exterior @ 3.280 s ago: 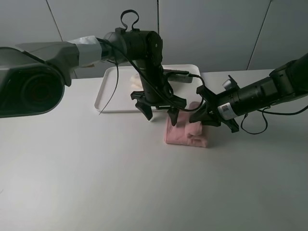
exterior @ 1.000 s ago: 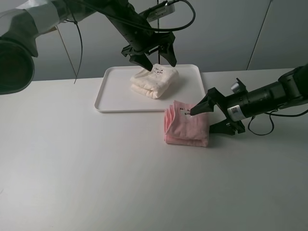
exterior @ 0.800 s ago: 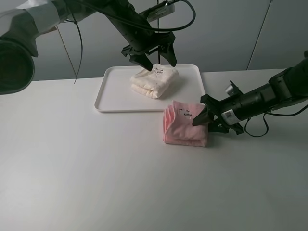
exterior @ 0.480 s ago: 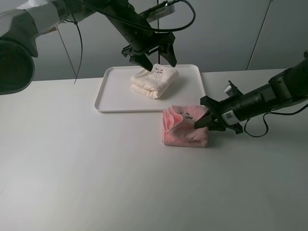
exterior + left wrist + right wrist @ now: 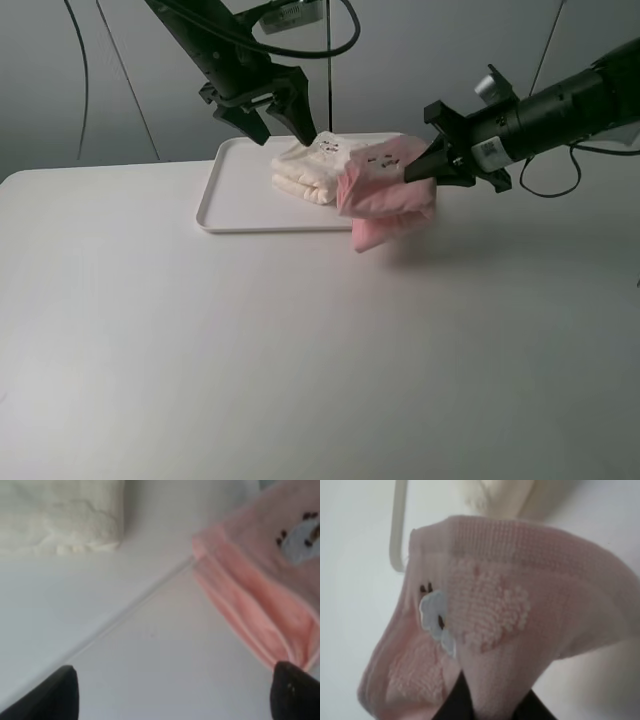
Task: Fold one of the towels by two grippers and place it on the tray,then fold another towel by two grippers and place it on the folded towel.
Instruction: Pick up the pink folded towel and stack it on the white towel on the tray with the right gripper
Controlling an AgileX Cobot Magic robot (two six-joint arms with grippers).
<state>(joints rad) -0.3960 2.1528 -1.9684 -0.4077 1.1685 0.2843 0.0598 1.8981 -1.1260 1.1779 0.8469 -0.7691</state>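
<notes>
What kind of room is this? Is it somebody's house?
Probably not a house. It looks like a robot test lab: two black robot arms work over a bare white table, plain grey wall panels stand behind, and only a white tray and two towels lie out.

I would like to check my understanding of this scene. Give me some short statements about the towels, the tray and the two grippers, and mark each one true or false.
1. The pink towel lies flat on the table. False: it hangs in the air, lifted.
2. The right gripper is shut on the pink towel. True.
3. The cream towel sits folded on the tray. True.
4. The left gripper holds the cream towel. False: it is open and holds nothing, above the tray.
5. The pink towel already rests on the cream towel. False: it is beside it, not yet set down.
</notes>
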